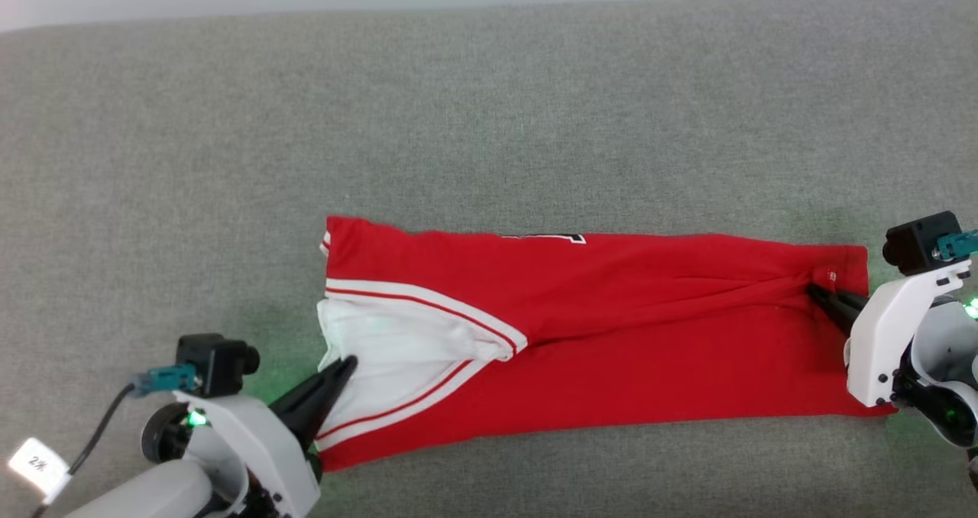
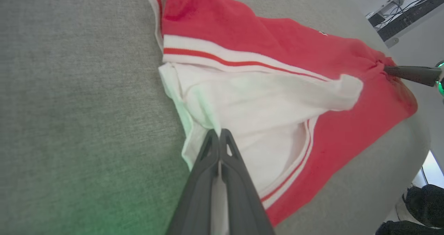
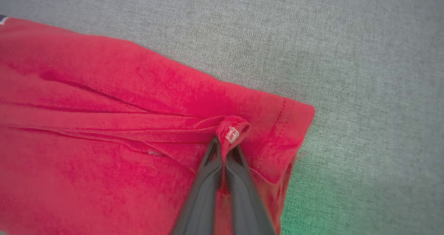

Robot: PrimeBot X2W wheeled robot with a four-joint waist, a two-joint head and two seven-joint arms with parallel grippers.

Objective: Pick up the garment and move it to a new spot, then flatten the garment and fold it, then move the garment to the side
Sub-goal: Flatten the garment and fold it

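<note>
Our left end effector [image 1: 348, 365], at seven o'clock, clamps white fabric of the garment [image 1: 611, 335]; our right end effector [image 1: 816, 290], at three o'clock, pinches its red hem. It lies as a long folded band on the grey counter [image 1: 489, 105]; we judge further folding and the sideways move remain.

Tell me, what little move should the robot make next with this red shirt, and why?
Probably open both grippers and release the ends. The left gripper is shut on the white cloth at one end of the garment, the right gripper pinches a fold at the other, and the shirt lies as a long strip on the grey surface, seemingly ready to be let go.
</note>
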